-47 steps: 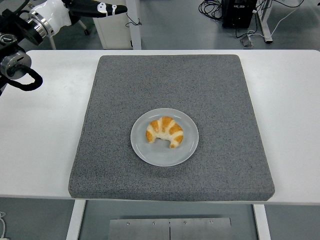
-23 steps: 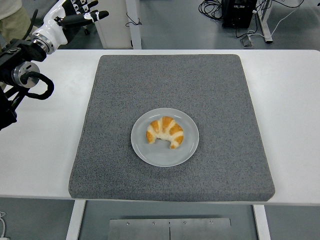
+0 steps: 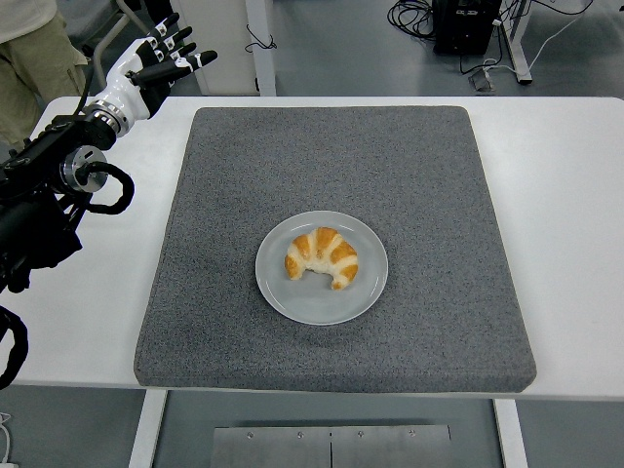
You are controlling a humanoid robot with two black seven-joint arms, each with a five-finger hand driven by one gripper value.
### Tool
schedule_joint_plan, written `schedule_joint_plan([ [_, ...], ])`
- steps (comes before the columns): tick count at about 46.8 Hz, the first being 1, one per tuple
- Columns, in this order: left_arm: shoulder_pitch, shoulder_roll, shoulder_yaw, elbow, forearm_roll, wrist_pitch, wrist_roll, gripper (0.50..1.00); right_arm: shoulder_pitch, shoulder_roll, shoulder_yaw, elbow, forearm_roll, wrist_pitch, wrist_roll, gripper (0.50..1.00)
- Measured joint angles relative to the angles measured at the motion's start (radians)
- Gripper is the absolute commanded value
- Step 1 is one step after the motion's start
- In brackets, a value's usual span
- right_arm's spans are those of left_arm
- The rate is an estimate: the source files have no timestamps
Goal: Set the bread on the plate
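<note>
the left hand point(image 3: 161, 60) hangs over the desk's point(image 3: 88, 292) far left corner, fingers spread wide and holding nothing. in the last second the arm has swung further into view from the left edge, and the hand has dropped from above the far edge to just over the corner, well apart from the work. the right hand is not in view. a person's trousers point(image 3: 34, 73) now show at the top left. out at the middle of the grey mat point(image 3: 409, 175), the bread point(image 3: 321, 256) lies flat on the plate point(image 3: 292, 297), unmoved through all of this. with the bread on the plate and the hand empty and away, the task looks done; the arm's shift reads as a retreat toward rest.
</note>
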Motion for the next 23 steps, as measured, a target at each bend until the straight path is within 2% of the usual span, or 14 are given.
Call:
schedule_joint_plan([
  [5, 0.008, -0.009, 0.0, 0.035, -0.015, 0.0, -0.004, 0.977, -0.003, 0.0, 0.005, 0.0, 0.0, 0.0, -0.001, 1.0],
  [23, 0.034, -0.025, 0.004, 0.038, -0.016, 0.001, -0.013, 0.977, -0.009, 0.0, 0.006, 0.001, 0.002, 0.0, -0.001, 1.0],
])
